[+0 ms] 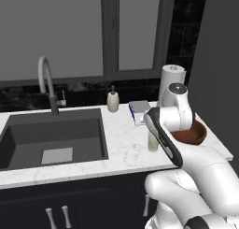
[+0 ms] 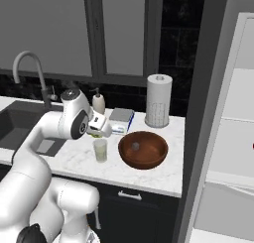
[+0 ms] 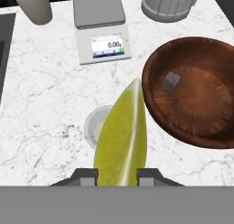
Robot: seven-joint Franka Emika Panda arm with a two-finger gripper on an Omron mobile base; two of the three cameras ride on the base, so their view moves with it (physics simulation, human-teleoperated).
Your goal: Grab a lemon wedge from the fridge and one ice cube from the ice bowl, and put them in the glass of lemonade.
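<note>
Hand [image 3: 117, 173] grips lemon wedge [image 3: 122, 136] at lower centre, above the glass [image 3: 98, 125]; bowl [image 3: 201, 97] with ice cube [image 3: 172, 81] at right.

Even, diffuse rendered lighting, sharp throughout

The marble counter [image 3: 41, 104] is showing bright and evenly lit, while the window panes [image 1: 51, 32] are staying flat grey; the ice bowl [image 3: 201, 95] is carrying soft glossy highlights, shadows are falling faint, and no blur or edge distortion is appearing

A kitchen: sink [image 1: 28, 144], faucet [image 1: 46, 81], marble counter [image 1: 123, 144].
</note>
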